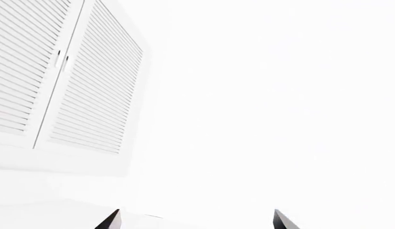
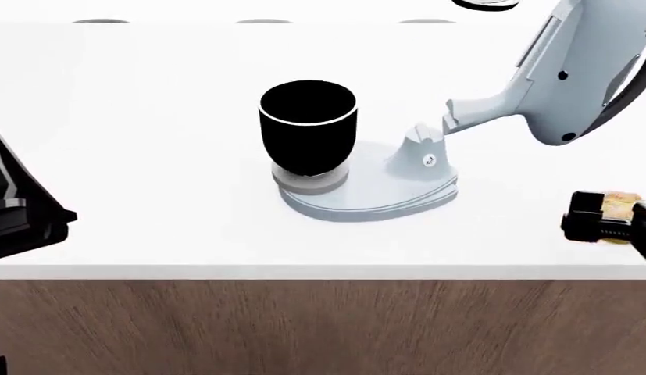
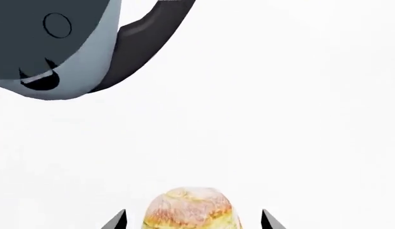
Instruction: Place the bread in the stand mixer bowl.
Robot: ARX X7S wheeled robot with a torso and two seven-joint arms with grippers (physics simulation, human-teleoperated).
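The bread (image 3: 192, 209), a lumpy golden-yellow roll, lies between the fingertips of my right gripper (image 3: 194, 222). The jaws are open, with a small gap showing on each side of the roll. In the head view the right gripper (image 2: 602, 222) and the bread (image 2: 621, 205) are over the counter's right front. The stand mixer bowl (image 2: 307, 125), glossy black with a thin white rim, stands upright on the mixer base, left of that gripper and farther back. My left gripper (image 1: 197, 222) is open and empty, facing a white wall.
The pale blue-grey mixer base (image 2: 380, 191) sits mid-counter, and its tilted-up head (image 2: 568, 74) hangs above the right side; it also shows in the right wrist view (image 3: 63, 47). My left arm (image 2: 20, 215) is at the counter's left front edge. White louvred cabinet doors (image 1: 69, 81) are near the left gripper.
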